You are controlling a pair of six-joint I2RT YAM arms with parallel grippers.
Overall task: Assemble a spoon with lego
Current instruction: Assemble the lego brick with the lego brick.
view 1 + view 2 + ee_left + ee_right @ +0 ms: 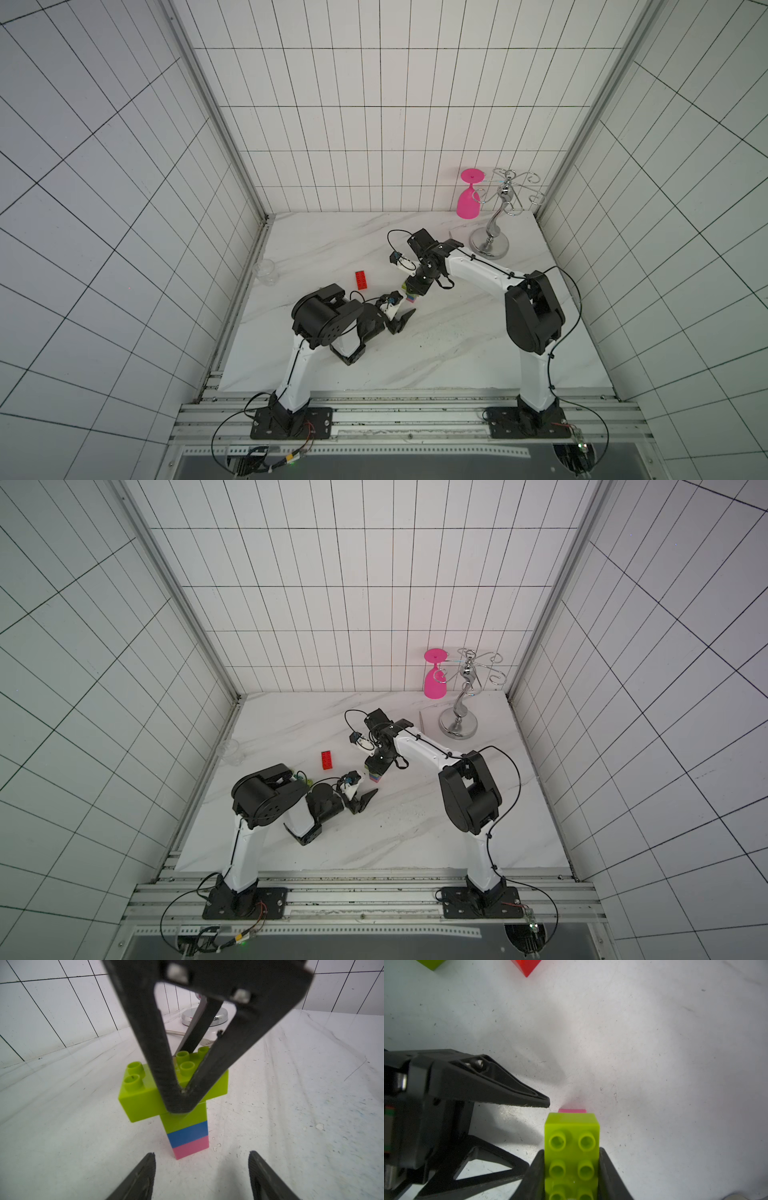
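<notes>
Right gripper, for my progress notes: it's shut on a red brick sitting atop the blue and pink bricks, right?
Not red: the right wrist view shows the right gripper shut on a lime-green brick, which sits atop the blue and pink bricks.

White rectangular tiles with dark grout cover the back wall (pixel 374 124), the left wall (pixel 104 208) and the right wall (pixel 685 199), closing the cell on three sides. Bare aluminium posts (pixel 216 112) run up both rear corners. The tabletop (pixel 436 357) is white with grey marble veining, and close up it shows dark specks and scuffs. Slotted aluminium rails (pixel 415 411) cross its near edge. The light is even and diffuse, and shadows are soft. A chrome stand (pixel 489 246) gleams in the far right corner.
</notes>
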